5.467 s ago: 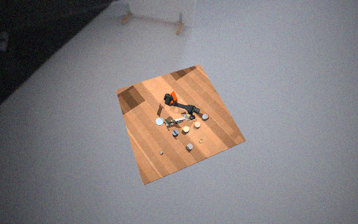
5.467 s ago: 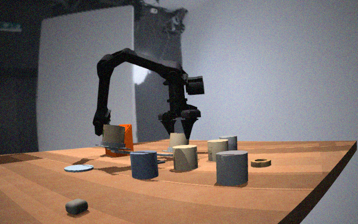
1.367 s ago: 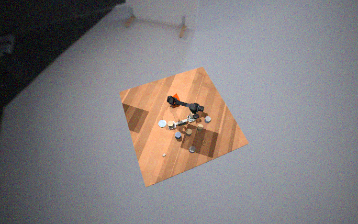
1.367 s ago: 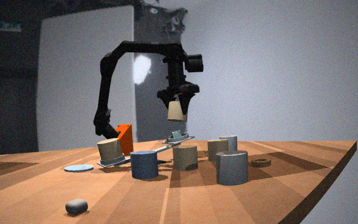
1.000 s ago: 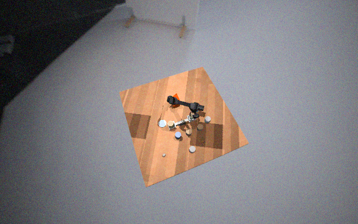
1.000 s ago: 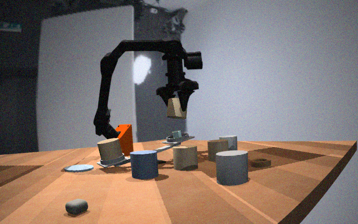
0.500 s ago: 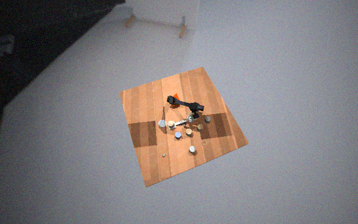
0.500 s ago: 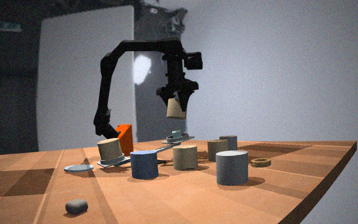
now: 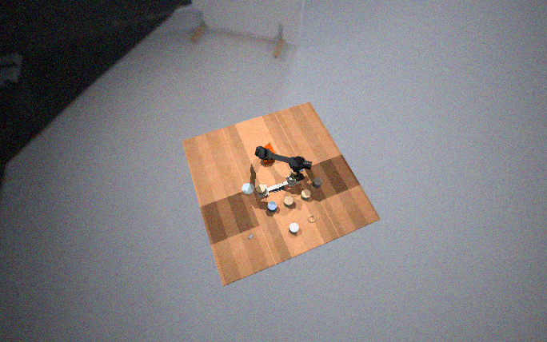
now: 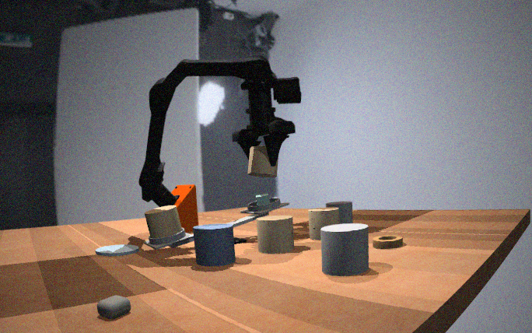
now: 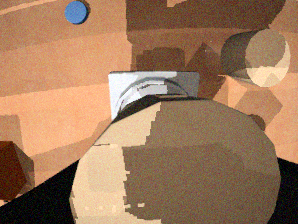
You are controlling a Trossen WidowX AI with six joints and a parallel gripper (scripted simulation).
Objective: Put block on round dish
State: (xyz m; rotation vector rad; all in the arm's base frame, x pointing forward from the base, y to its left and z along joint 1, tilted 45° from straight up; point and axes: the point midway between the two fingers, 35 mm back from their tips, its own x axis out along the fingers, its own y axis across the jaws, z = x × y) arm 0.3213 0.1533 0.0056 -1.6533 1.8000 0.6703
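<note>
My gripper [image 10: 261, 159] is shut on a beige cup [image 10: 257, 169] [image 11: 200, 170] and holds it, slightly tilted, in the air above the raised end of the balance [image 9: 277, 186] [image 10: 246, 221]. A small pale green block [image 10: 261, 199] sits uncovered on that end; the held cup hides it in the wrist view. The other beige cup [image 9: 261, 188] [image 10: 162, 226] stands on the lowered end and leans with it. The round pale blue dish [image 9: 247, 188] [image 10: 117, 250] lies on the table beside that lowered end, with nothing on it.
Near the balance stand a blue cylinder [image 9: 271, 206] [image 10: 214, 247], beige cylinders [image 9: 288, 200] [image 10: 275, 235], a white-topped cylinder [image 9: 293, 228] [image 10: 344, 251] and a dark grey one [image 9: 317, 182]. A ring [image 9: 311, 215] and a grey stone [image 9: 250, 236] [image 10: 113, 307] lie farther out.
</note>
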